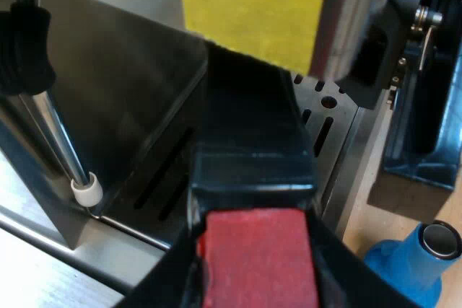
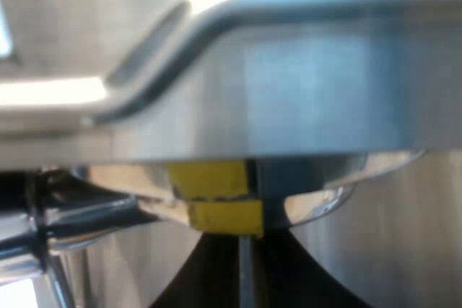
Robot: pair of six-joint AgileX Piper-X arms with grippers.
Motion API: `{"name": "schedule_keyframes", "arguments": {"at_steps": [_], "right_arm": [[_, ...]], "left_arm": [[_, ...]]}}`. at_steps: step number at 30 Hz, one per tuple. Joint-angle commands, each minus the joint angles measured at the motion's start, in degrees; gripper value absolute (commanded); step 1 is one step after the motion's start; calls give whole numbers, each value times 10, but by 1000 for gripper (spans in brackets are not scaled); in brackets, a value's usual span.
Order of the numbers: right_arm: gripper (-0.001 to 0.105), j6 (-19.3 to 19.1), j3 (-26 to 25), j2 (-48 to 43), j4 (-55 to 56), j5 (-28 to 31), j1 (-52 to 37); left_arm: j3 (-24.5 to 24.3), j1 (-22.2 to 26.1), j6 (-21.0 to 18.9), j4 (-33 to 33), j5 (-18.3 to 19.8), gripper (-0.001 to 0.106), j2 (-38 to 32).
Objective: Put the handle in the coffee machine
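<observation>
The holder's dark handle runs from its red end up to the espresso machine's front, under a yellow patch. My left gripper is shut on the handle at the red end, one black finger on each side. It hangs over the slotted drip tray. My right gripper is pressed close under the machine's metal body. Its dark fingers meet with only a thin line between them, just below two yellow marks that sit nearly one above the other.
A steam wand with a white tip and a black grip hangs beside the drip tray. A blue tamper stands on the wooden table near the machine's corner, beside a black block.
</observation>
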Motion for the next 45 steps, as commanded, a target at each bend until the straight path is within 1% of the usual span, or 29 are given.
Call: {"name": "schedule_keyframes", "arguments": {"at_steps": [1,5,16,20,21,22,26,29,30,32,33,34,39,41,45], "right_arm": [[8,-7,-4,-9,-23,13,-18],[8,-7,-5,-9,-29,-6,-25],[8,-7,-10,-1,-62,-4,-25],[8,-13,-10,-1,-85,2,-25],[8,-28,-10,-1,-99,1,-25],[8,-31,-10,-1,-102,1,-25],[8,-32,-10,-1,-118,13,-25],[8,-35,-10,-1,-131,13,-25],[8,-35,-10,-1,-135,13,-23],[8,-35,-10,-1,-135,13,-23],[8,-38,-10,-1,-136,13,-23],[8,-39,-10,-1,-139,13,-23],[8,-48,-10,-3,-148,13,-23],[8,-48,-10,-3,-155,13,-23],[8,-48,-10,-3,-161,13,-23]], "left_arm": [[-17,0,-2,-19,95,0,-22],[-17,0,-2,-19,95,0,-22],[-17,0,-2,-19,95,0,-22],[-17,0,-2,-16,93,0,-22],[-17,0,-2,-14,82,0,-22],[-17,0,-2,-13,77,0,-22],[-17,0,-2,-14,60,0,-22],[-17,0,-2,-10,59,0,-22],[-17,0,-2,-6,59,3,-22],[-17,0,-2,2,59,13,-22],[-17,0,-2,5,59,19,-22],[-17,0,-2,8,57,28,-22],[-17,0,-2,16,55,48,-22],[-17,0,-2,16,55,49,-22],[-17,0,-2,19,37,49,-22]]}}
